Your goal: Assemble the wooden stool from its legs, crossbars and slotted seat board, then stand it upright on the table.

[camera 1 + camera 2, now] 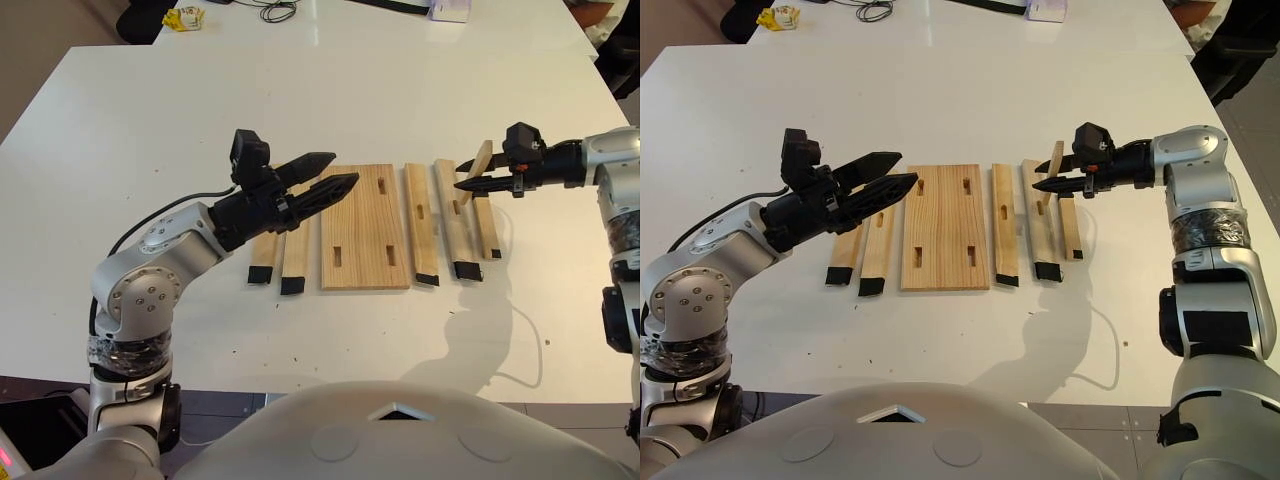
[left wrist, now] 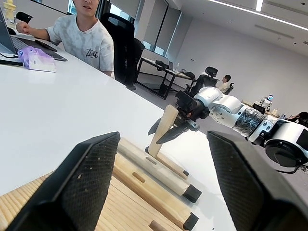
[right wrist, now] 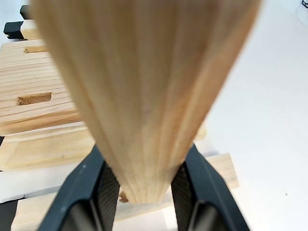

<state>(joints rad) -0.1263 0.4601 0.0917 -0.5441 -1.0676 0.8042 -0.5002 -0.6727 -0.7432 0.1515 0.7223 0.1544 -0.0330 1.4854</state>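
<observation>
One crossbar [image 1: 484, 153] stands tilted, clamped in the right pincer [image 1: 463, 177].

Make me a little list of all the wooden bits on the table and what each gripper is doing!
Table: white, wooden parts lying in a row
Seat board: flat in the middle, four slots
Left pieces: two, black-tipped, flat beside the board
Right pieces: three, black-tipped, flat beside the board
Left gripper: open, empty, over the board's left edge
Right gripper: shut on the crossbar
Crossbar: tilted, lower end on a right piece; in its slot or not, cannot tell
Stool: not built yet
</observation>
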